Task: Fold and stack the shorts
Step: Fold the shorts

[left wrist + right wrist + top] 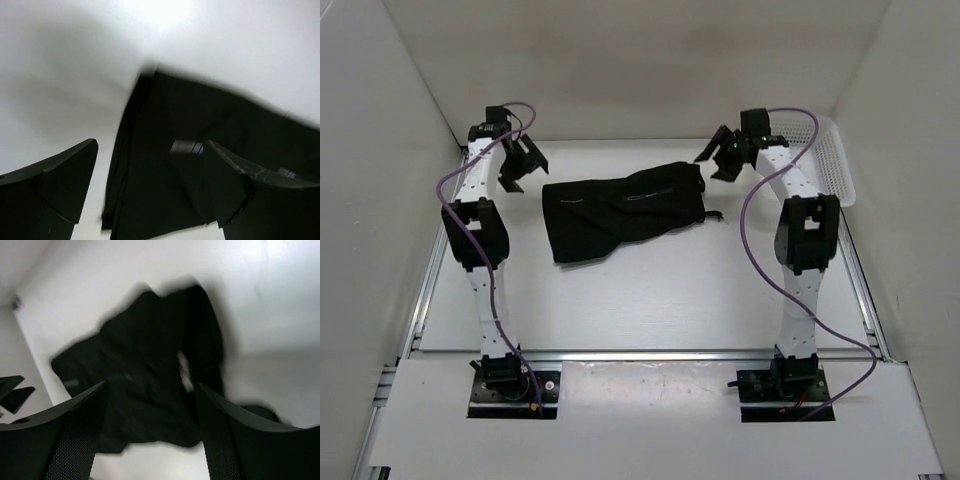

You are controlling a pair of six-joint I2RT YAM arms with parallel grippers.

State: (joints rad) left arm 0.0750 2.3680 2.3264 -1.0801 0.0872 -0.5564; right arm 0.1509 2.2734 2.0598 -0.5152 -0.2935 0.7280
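The table (650, 300) is white and is closed in by plain white walls on three sides, and in its far right corner we see a white mesh basket (835, 160). The shorts (620, 210) lie flat on the far middle part of the table, as a dark, roughly folded shape which is wider at the left end and narrower at the right end. We see the left gripper (525, 160) just beside the far left corner of the shorts, and it does not touch the cloth. Its two fingers (55, 185) are spread wide in the left wrist view, and only the cloth and the table show beyond them. The right gripper (722, 155) is near the far right end of the shorts, and its fingers (235, 440) are also spread apart with nothing between them. In the right wrist view we notice a small pale mark (184, 371) on the black cloth, but it is too blurred to read. A purple cable (450, 185) runs along each arm.
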